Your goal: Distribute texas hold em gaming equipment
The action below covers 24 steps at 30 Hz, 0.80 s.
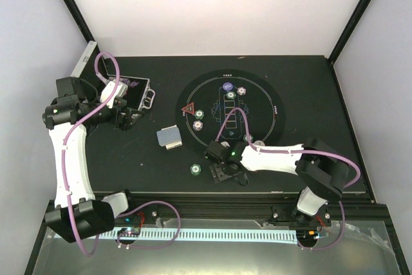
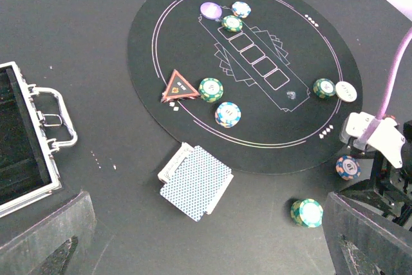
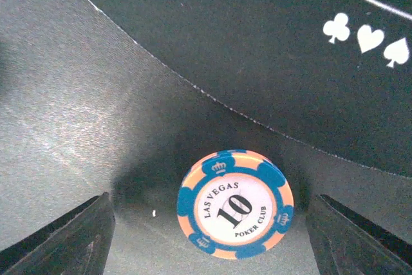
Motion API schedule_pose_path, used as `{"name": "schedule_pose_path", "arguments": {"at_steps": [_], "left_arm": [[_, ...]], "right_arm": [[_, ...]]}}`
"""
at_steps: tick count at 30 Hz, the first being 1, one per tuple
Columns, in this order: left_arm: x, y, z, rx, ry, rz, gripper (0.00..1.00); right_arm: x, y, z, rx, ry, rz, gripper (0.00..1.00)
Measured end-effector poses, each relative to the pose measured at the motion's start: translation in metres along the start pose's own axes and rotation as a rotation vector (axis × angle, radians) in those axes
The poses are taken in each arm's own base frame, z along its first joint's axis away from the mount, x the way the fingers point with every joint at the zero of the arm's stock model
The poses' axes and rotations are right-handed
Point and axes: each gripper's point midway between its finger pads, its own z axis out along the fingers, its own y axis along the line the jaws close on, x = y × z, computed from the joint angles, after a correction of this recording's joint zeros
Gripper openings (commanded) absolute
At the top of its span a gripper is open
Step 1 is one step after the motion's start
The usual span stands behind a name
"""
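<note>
A deck of blue-backed cards (image 1: pixel 168 137) lies left of the round mat; in the left wrist view (image 2: pixel 195 181) the cards are slightly fanned. A red triangle marker (image 1: pixel 188 109), several chips and a purple-blue disc (image 1: pixel 227 86) sit on the mat. A green chip (image 1: pixel 196 169) lies off the mat near the front. My right gripper (image 1: pixel 225 170) is low over the table, open, with its fingers (image 3: pixel 71 239) on either side of a blue and orange "10" chip (image 3: pixel 235 204), not touching it. My left gripper (image 1: pixel 127 117) is open and empty beside the case.
The open silver case (image 1: pixel 132 94) stands at the back left, its handle (image 2: pixel 55 117) facing the mat. The round black mat (image 1: pixel 257 117) fills the table's middle. A white disc (image 2: pixel 346 91) and a green chip (image 2: pixel 324 87) sit at the mat's near right rim.
</note>
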Motion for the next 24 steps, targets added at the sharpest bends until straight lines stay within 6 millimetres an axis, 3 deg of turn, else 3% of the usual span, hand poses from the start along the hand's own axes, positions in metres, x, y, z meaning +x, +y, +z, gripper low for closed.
{"name": "schedule_pose_path", "arguments": {"at_steps": [8,24], "left_arm": [[0.0000,0.0001,0.0001,0.000,0.000,0.000,0.99],[0.0007,0.0016,0.0016,0.003,0.005,-0.006,0.99]], "right_arm": [[0.0022,-0.0039,0.0062,0.016,0.002,0.008,0.56],[0.0024,-0.0090,0.0059,0.035,0.006,0.003,0.52]]}}
